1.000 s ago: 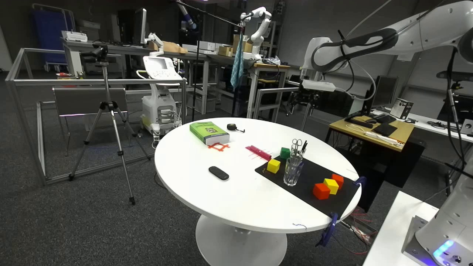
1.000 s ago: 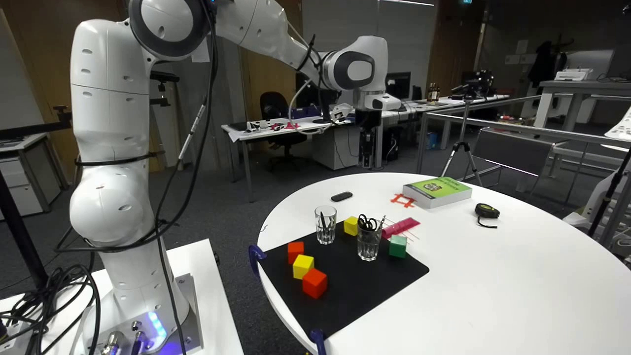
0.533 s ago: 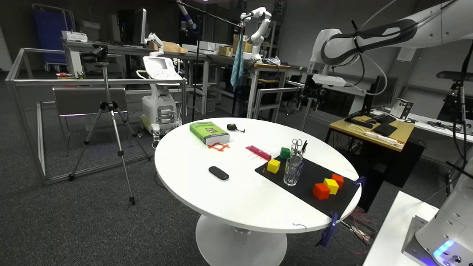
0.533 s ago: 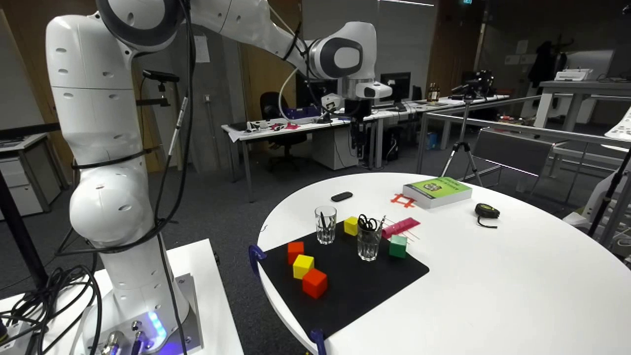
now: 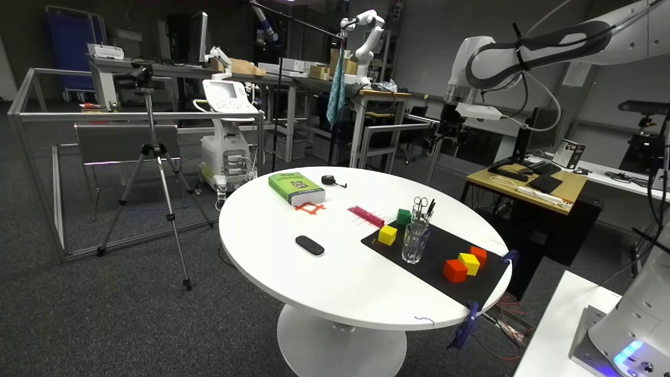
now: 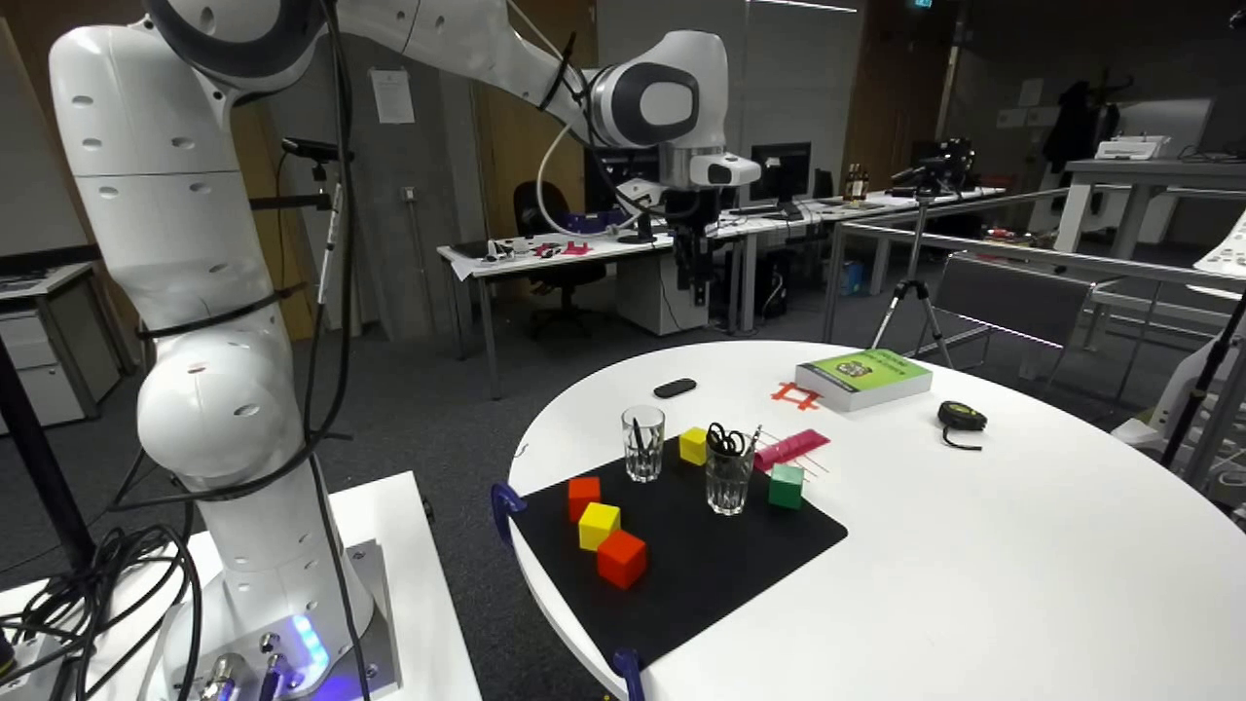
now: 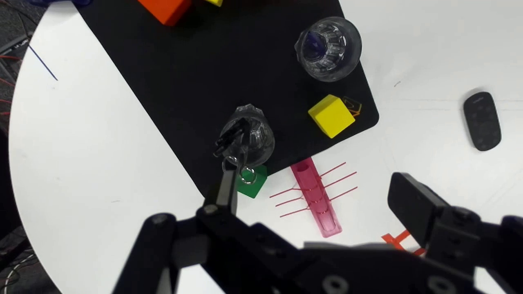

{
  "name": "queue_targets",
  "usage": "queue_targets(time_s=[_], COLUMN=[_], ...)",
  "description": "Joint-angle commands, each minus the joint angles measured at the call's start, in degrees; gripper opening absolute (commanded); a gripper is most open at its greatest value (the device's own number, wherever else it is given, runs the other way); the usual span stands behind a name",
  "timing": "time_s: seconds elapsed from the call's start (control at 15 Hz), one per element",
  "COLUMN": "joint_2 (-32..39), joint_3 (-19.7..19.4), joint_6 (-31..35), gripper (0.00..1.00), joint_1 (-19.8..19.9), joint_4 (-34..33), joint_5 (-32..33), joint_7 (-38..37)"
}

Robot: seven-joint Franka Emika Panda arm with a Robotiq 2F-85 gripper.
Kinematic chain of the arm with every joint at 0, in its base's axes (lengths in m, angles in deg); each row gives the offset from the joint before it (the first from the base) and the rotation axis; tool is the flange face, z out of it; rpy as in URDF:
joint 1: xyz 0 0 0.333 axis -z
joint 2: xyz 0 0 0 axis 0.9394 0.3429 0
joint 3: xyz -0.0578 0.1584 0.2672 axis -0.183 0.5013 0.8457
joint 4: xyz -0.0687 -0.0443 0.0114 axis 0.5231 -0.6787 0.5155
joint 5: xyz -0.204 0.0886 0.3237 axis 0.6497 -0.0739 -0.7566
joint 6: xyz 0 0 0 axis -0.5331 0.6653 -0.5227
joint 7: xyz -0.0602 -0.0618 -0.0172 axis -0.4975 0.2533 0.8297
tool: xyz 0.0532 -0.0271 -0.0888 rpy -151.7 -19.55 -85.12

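The clear glass tumbler (image 7: 260, 141) holding scissors (image 7: 242, 158) and dark pens (image 7: 229, 138) stands upright on the black rectangular mat (image 7: 212, 77), at left in the wrist view, seemingly so they point upward; a green cube (image 7: 255, 188) just beside it hampers that side. Rightward, the black gripper (image 7: 314, 185) hangs with jaws spread wide and empty, a pink translucent trough (image 7: 316, 204) showing between them; then come a faceted clear glass (image 7: 331, 51) and a yellow cube (image 7: 333, 118).
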Motion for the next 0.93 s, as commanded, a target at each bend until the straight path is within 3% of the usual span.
queue_targets(time_s=[0.0,0.53,0.87], joint_2=[-3.4,-3.6,-1.3], joint_3=[0.7,0.6,0.8], joint_6=[0.3,0.9,0.0], gripper=[1.00,1.00,1.00], joint_1=[0.8,1.0,0.9], joint_4=[3.5,5.2,3.0], joint_5=[0.3,0.2,0.0], joint_7=[3.4,7.8,5.7])
